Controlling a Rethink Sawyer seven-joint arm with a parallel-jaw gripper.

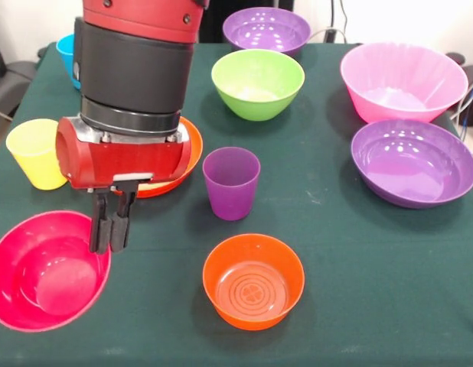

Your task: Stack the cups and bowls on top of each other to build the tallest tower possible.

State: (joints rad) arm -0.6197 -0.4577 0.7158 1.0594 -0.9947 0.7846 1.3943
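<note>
Claw (110,229) — fingers closed — holds the right rim of the red bowl (45,271) on the green worktop (336,306). Right of that bowl: small orange bowl (253,281); beyond it, purple cup (231,183). Yellow cup (36,153) behind the red bowl — nothing stacked.

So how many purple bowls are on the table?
2: one purple bowl at the far edge, another purple bowl at right, before the pink bowl. The arm could hide more.
</note>
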